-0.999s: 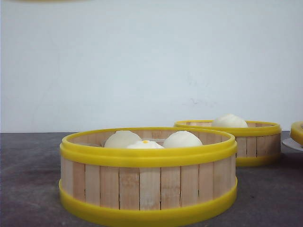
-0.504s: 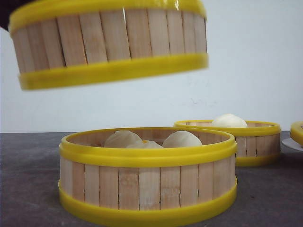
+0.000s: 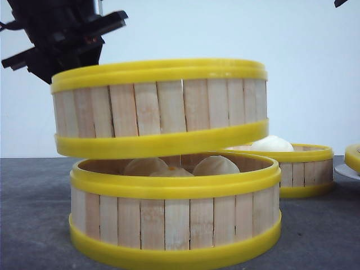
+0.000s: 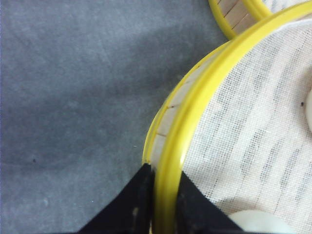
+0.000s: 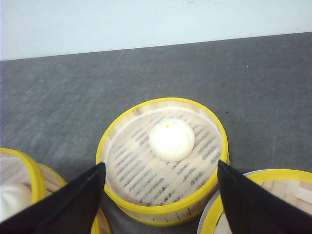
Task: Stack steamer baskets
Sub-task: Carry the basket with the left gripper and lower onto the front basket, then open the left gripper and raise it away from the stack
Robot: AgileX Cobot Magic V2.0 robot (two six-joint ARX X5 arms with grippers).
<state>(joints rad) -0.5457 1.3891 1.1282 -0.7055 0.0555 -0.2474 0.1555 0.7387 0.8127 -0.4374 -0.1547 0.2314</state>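
yellow-rimmed steamer baskets [image 3: 160, 107] of pale slats, white buns [image 5: 171, 139], black left hand [image 4: 163, 204], grey table [image 5: 273, 87]

A plain white wall [image 3: 304, 67] is seen across the upper part of the frame, and a dark grey table surface [image 3: 34, 214] is spread below it.

From the front we look level with the worktop [image 3: 34, 225], very near the closest steamer basket [image 3: 174, 225] — it fills the lower middle of the frame. Our left wrist camera looks straight down, close over the raised basket [image 4: 195, 97]. Our right wrist camera looks down and forward from higher, taking in the far basket [image 5: 163, 156] — the one at the front view's right.
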